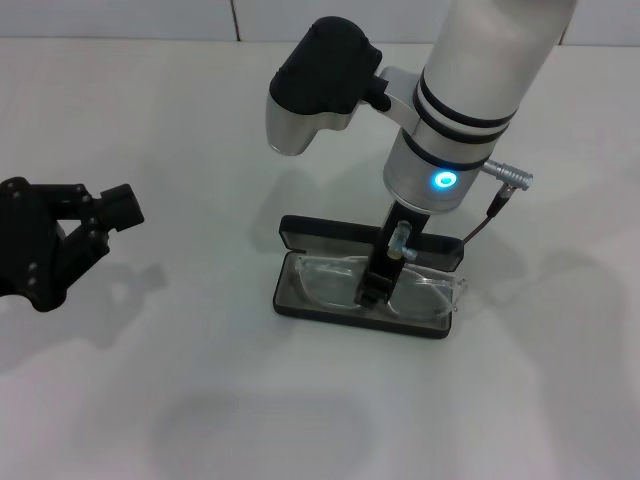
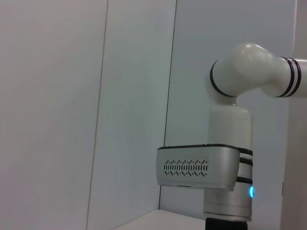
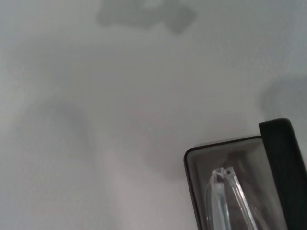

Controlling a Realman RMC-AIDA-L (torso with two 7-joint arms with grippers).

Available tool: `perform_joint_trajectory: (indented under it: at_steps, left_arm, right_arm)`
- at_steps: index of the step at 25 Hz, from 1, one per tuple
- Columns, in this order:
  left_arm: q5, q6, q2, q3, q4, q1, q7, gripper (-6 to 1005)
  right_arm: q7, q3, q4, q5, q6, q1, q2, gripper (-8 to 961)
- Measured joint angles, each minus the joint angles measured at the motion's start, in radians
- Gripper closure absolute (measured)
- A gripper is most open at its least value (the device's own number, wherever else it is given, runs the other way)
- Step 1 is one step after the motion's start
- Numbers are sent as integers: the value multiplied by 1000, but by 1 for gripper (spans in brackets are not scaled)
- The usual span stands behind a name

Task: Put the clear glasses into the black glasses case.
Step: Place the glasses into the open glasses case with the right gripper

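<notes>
The black glasses case (image 1: 322, 231) lies open near the middle of the white table, its lid standing along the far side. The clear glasses (image 1: 325, 277) are held lengthwise just over the grey-lined tray, with one end reaching the case's right rim. My right gripper (image 1: 374, 288) comes straight down onto the middle of the glasses and is shut on them. In the right wrist view one end of the clear glasses (image 3: 223, 194) is over a corner of the case (image 3: 279, 158). My left gripper (image 1: 112, 212) hovers idle far to the left, apart from the case.
The white table (image 1: 200, 400) stretches bare all round the case, with a wall seam along the back. The left wrist view shows only my right arm (image 2: 230, 143) against white wall panels.
</notes>
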Motion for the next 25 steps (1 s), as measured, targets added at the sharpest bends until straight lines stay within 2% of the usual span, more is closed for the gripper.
perform_joint_trajectory:
  at_steps: [17, 25]
  left_arm:
    - [2, -1, 0, 0, 0, 5, 0, 934]
    - [2, 0, 0, 0, 0, 9, -4, 932]
  right_arm:
    - [4, 0, -17, -1, -5, 3, 0, 796]
    - [18, 1, -66, -21, -29, 0, 0, 792]
